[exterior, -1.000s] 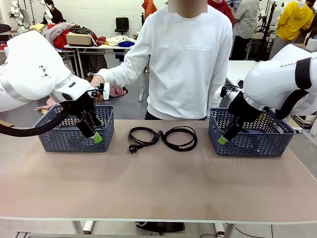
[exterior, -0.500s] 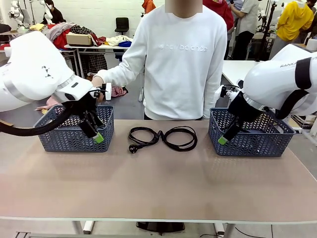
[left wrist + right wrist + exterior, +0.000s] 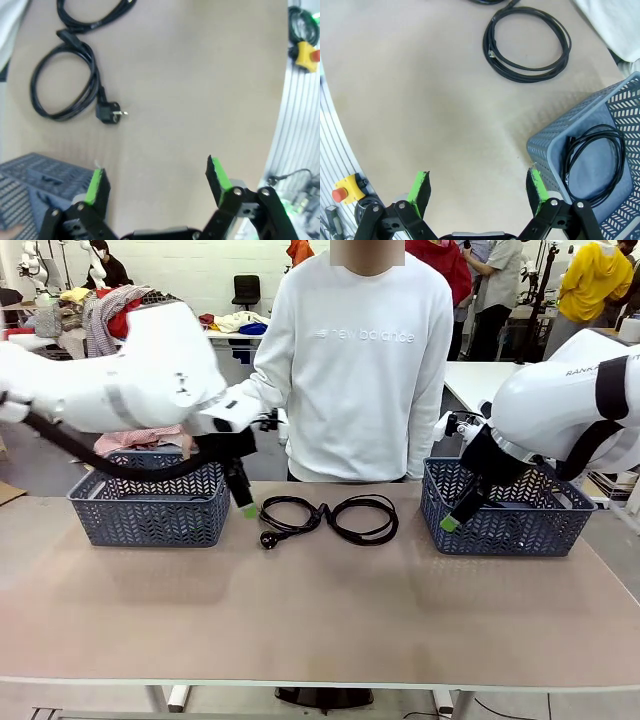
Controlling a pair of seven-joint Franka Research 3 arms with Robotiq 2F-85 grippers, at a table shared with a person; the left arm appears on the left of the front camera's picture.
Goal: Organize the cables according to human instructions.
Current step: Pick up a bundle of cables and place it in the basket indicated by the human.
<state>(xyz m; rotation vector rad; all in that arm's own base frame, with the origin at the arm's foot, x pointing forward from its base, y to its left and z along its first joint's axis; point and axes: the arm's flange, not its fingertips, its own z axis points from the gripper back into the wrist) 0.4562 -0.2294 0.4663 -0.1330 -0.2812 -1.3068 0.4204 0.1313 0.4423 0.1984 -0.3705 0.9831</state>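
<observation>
Over the beige table point(image 3: 320, 620), front view: left gripper point(image 3: 246, 507) hangs above the far middle, just beside a plug-ended black coiled cable point(image 3: 285, 517) and a plain black coiled cable point(image 3: 365, 519). Right gripper point(image 3: 450, 523) hovers at the table's right end. Left wrist view: jaws wide apart, empty, above bare tabletop. Right wrist view: jaws wide apart, empty, and a third black coil point(image 3: 570, 157) lies inside a blue-grey plastic lattice basket point(image 3: 540, 150).

The cables point(image 3: 325, 512) are coloured black and the desk point(image 3: 320, 620) beige; the slate-blue baskets point(image 3: 150, 520) are patterned with herringbone cut-outs.
</observation>
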